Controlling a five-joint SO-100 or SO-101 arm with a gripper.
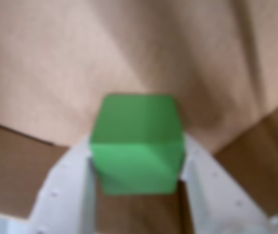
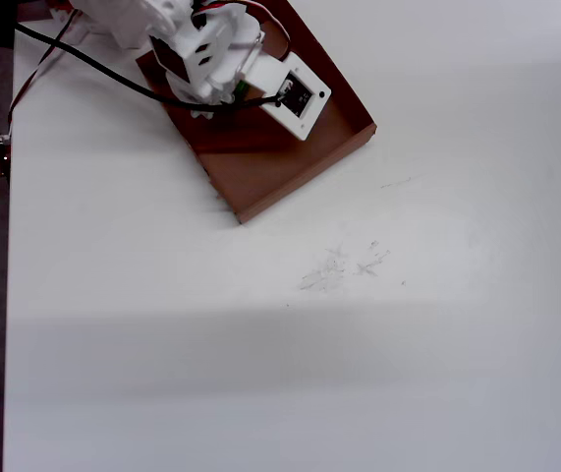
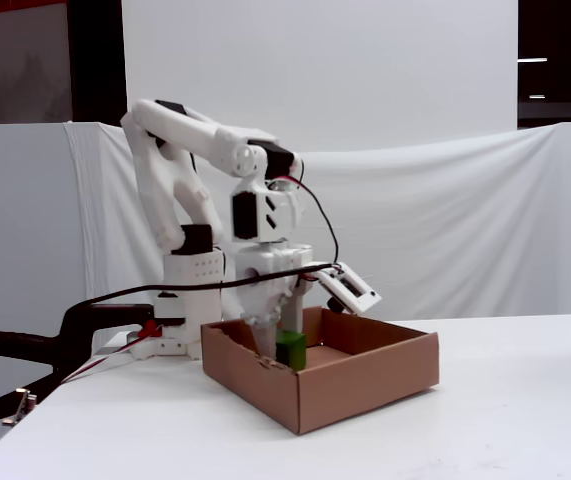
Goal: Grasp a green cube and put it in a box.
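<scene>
While clamped upright by the gripper (image 1: 136, 165), the green cube (image 1: 136, 144) hangs inside the box (image 3: 365, 385)

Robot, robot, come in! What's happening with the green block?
Gripper shut on green cube. Cube low inside box, not released. Nothing blocking.
</scene>
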